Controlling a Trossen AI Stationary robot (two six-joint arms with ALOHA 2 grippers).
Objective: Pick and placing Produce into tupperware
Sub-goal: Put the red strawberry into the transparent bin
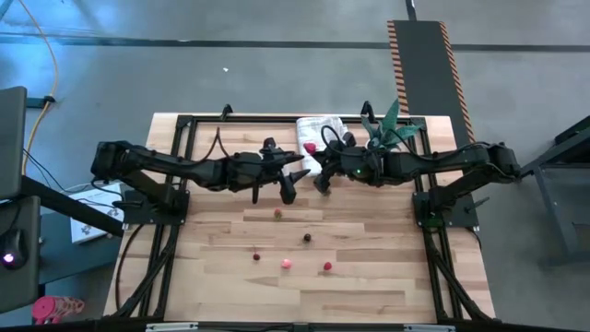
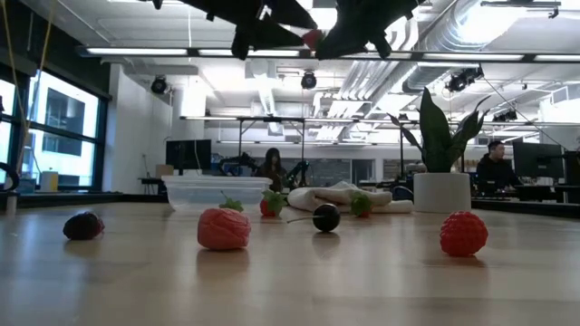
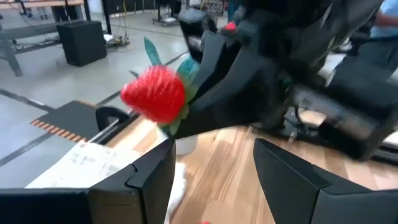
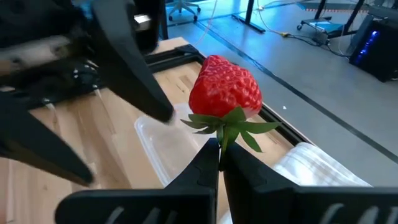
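My right gripper (image 4: 221,149) is shut on a red strawberry (image 4: 225,87) with a green leafy cap. It holds the berry high above the table (image 2: 313,38), over a towel beside the clear tub (image 4: 165,146) near the far edge. My left gripper (image 3: 214,180) is open and empty, hovering close beside it (image 1: 286,182) and facing the strawberry (image 3: 155,93). The tub (image 2: 213,192) rests flat on the table next to the white folded towel (image 1: 318,127). Several small fruit pieces lie on the wood: a dark one (image 2: 83,225), a red one (image 2: 223,228), a cherry (image 2: 326,217) and a raspberry (image 2: 464,234). My right gripper pinches the strawberry by its green stem and cap (image 4: 225,129) between the two fingertips (image 4: 205,158). The fingers reach in from the table's right. The berry is lifted clear, and its red body stands out beyond the fingertips, above the towel.
A green plant in a white pot (image 2: 441,192) stands at the far right corner (image 1: 392,129). Black frame rails (image 1: 180,166) run along the table's sides. Loose fruit (image 1: 287,264) dots the middle of the table. People sit at desks in the room beyond (image 2: 497,167).
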